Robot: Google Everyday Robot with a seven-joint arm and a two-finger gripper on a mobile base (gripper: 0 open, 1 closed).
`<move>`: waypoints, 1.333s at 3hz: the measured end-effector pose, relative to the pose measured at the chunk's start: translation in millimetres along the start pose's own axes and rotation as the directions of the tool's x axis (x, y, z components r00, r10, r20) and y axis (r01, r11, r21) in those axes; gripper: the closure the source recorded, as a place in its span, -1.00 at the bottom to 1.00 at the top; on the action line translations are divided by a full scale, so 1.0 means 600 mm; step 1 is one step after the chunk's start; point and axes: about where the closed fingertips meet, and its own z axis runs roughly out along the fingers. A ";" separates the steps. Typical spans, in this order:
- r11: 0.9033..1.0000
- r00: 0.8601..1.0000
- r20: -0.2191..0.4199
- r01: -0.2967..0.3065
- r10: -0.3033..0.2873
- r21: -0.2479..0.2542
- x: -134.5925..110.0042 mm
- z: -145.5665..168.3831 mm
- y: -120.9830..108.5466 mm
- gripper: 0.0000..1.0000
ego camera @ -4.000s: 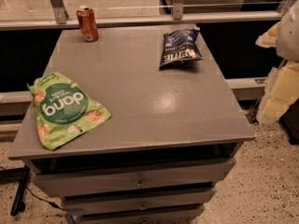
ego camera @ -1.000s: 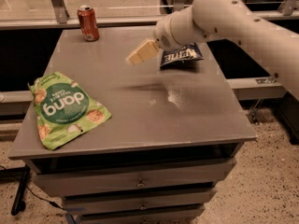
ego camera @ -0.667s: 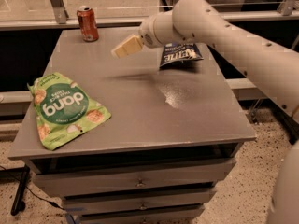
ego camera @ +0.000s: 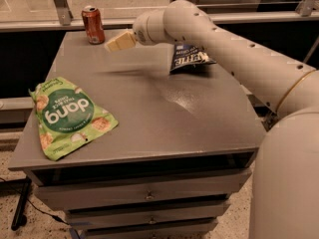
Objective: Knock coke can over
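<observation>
The coke can [ego camera: 92,25], small and red with a silver top, stands upright at the far left corner of the grey table [ego camera: 149,103]. My gripper [ego camera: 115,42] reaches in from the right on a long white arm and hovers above the table, just to the right of the can and a little nearer than it, not touching it.
A green snack bag [ego camera: 68,114] lies flat at the table's front left. A dark blue chip bag [ego camera: 192,58] lies at the far right, partly hidden by my arm. Drawers sit under the tabletop. A glass rail runs behind the table.
My arm has swung in from the right and the gripper has moved left across the table's far side toward the can. The can and both bags have not moved.
</observation>
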 end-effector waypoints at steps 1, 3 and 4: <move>1.000 1.000 0.017 -0.013 0.012 0.024 -0.003 0.000 -0.004 -1.00; 0.992 0.987 0.136 -0.100 0.089 0.078 -0.019 0.097 -0.019 -1.00; 0.991 0.976 0.188 -0.122 0.109 0.062 -0.033 0.151 -0.026 -1.00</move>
